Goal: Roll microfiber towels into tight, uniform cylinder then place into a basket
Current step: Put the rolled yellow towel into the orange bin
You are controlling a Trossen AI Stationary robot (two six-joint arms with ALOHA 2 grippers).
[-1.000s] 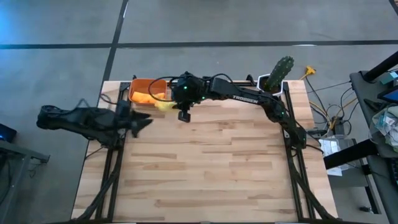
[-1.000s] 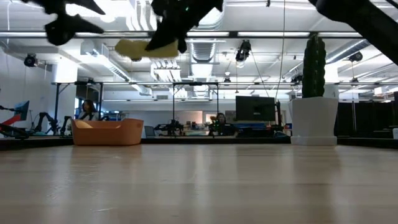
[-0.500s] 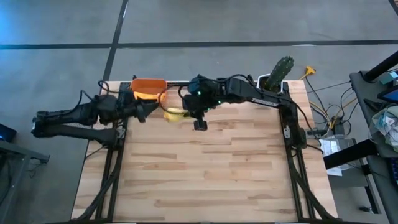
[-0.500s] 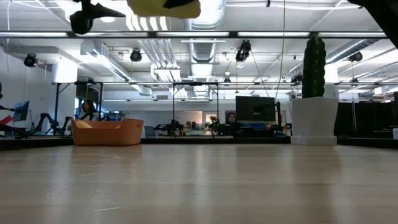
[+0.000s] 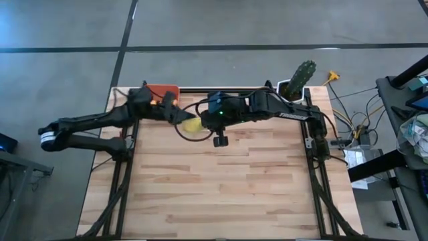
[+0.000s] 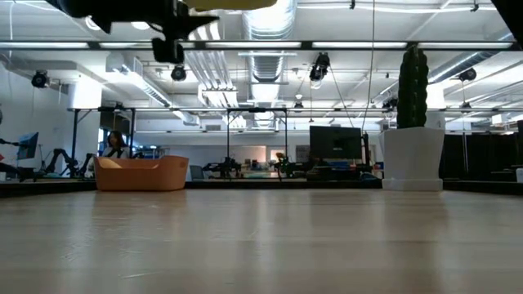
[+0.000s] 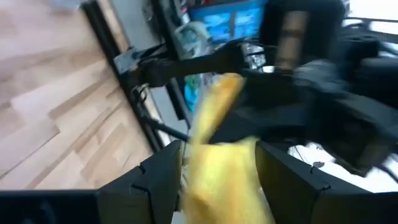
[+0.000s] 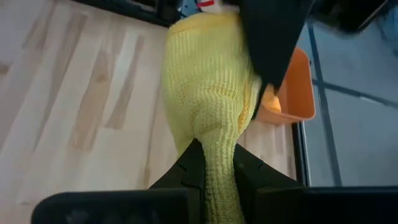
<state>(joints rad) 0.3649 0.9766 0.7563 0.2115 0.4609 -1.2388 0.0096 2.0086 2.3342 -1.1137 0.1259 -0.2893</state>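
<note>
Where the two arms meet, high above the far left part of the surface:
Right gripper (image 8: 214,163): its fingers are pinched shut on a narrow end of the yellow towel (image 8: 208,81), which bunches wider beyond the tips.
Left gripper (image 7: 214,158): its fingers stand apart on either side of the same yellow towel (image 7: 217,149); contact cannot be told through the blur.
Yellow towel from above (image 5: 192,124): a small bunched lump between the left gripper (image 5: 172,115) and the right gripper (image 5: 200,122), held clear of the surface (image 5: 227,187).
Basket (image 5: 162,89): just beyond the left fingers at the far left corner, partly covered by that arm; in the right wrist view its orange wall (image 8: 292,87) shows past the towel.
Orange towel (image 8: 272,99): a patch shows inside the basket, past the right fingers.
Cactus pot (image 5: 296,82): well to the right of both grippers, at the far right corner.
Low view: basket (image 6: 140,173) and cactus pot (image 6: 412,131) rest on the surface, well apart.
</note>
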